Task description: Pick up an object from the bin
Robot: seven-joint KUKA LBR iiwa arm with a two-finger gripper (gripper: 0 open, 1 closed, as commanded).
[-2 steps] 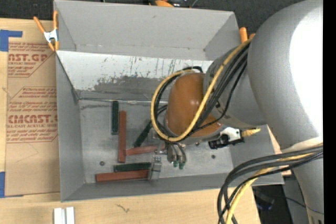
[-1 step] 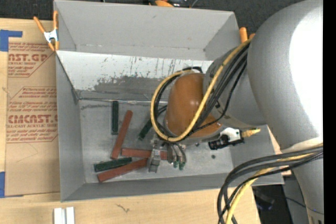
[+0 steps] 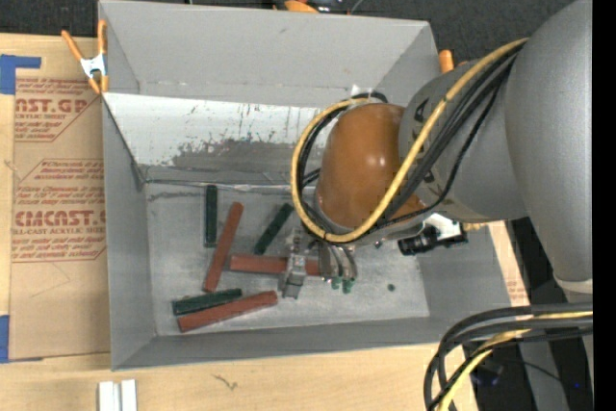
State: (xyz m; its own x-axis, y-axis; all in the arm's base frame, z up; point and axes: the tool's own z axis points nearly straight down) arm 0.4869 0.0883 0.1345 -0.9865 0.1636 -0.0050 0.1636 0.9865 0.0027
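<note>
I am leaning into the grey metal bin from the right, with my arm's orange cover and its looped yellow-and-black cables hanging over the right half of the bin floor. My hand is sitting low over that floor, near the front wall and a little right of the middle. It is at the right end of the horizontal red-brown stick, which is lying flat and running left to right. The hand's grey metal is overlapping that end of the stick, but I cannot tell whether it is touching or gripping it. I also cannot tell how far my hand is open, since my wrist is covering much of it from above. Just behind that stick, the slanted dark green stick is lying with its far end pointing toward my wrist. Further left, the long red-brown stick is lying on a diagonal, and the left end of the horizontal one is nearly meeting it. Beside its upper end, the short dark green stick is lying almost straight front to back. Near the front left corner, two more are lying close alongside each other: the front dark green stick and, just in front of it, the front red-brown stick.
</note>
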